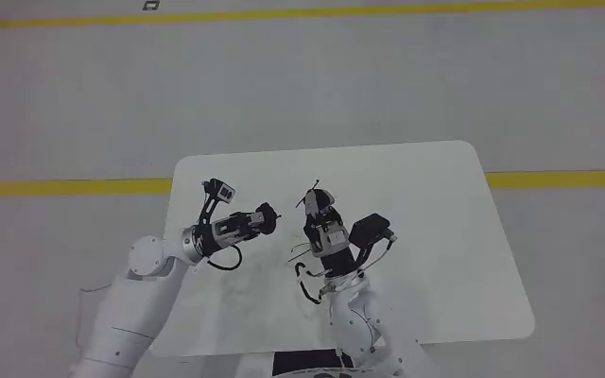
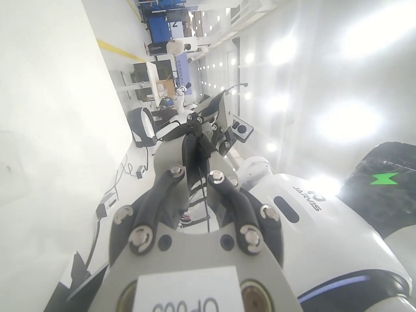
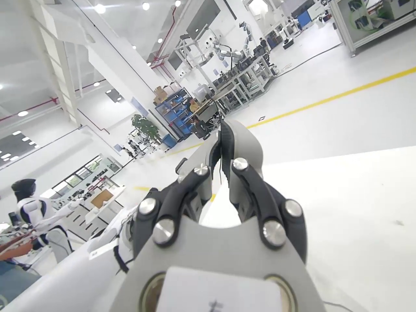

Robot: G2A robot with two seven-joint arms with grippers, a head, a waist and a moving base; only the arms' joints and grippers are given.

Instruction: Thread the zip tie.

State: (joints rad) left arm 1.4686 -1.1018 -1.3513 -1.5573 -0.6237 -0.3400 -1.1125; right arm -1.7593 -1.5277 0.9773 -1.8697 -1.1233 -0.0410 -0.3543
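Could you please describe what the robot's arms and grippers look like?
The left arm and right arm have smooth white shells, with black cables alongside. The left gripper and right gripper share grey metal fingers, black linkages, silver bolts, black pads and a white label.

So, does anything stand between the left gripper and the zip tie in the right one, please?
Nothing visible does: the gap between the left gripper and the zip tie pinched in the right gripper is open, above the table.

Narrow gap between grippers
Left gripper (image 1: 268, 216) and right gripper (image 1: 317, 197) crowd mid-table, close together; open passage over the table's (image 1: 444, 246) far and right parts.
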